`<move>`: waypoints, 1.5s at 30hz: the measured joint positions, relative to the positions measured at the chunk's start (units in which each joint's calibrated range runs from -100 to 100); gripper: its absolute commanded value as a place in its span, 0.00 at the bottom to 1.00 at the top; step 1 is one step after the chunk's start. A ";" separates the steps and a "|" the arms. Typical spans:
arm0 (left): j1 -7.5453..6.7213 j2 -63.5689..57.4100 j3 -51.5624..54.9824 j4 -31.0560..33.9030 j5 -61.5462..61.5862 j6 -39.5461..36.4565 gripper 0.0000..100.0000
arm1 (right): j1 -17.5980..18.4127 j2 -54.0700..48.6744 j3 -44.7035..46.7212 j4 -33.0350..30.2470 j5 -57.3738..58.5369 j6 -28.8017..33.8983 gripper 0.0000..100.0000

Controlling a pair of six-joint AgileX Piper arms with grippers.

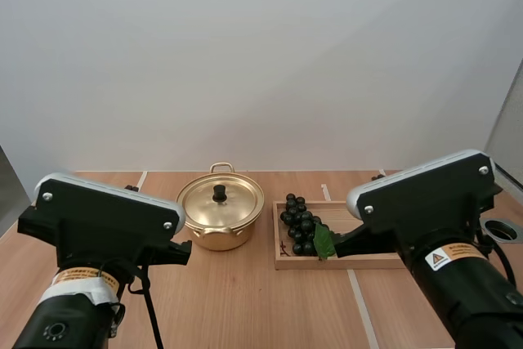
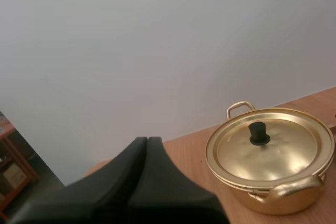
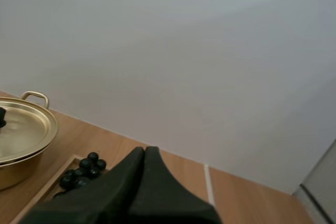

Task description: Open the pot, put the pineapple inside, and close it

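Note:
A gold pot with its lid on and a black knob stands mid-table. To its right a bunch of dark grapes with a green leaf lies on a wooden tray; I see no pineapple. My left gripper is shut on nothing, its fingers one dark wedge, near and left of the pot. My right gripper is also shut on nothing, close to the grapes, with the pot farther off.
The wooden table runs forward between the two arms. A round metal-ringed hole sits in the table at the far right. A plain light wall stands behind.

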 measured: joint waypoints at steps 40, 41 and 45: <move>1.03 0.00 0.38 0.10 13.67 -8.26 0.00 | -0.87 -0.25 12.61 -7.73 3.51 11.97 0.00; 1.03 0.00 0.38 0.10 14.11 -8.26 0.00 | -0.87 -0.25 12.61 -7.69 3.69 12.24 0.00; 1.03 0.00 0.38 0.10 14.66 -8.37 0.00 | -0.87 -0.25 12.61 -7.90 4.23 12.41 0.00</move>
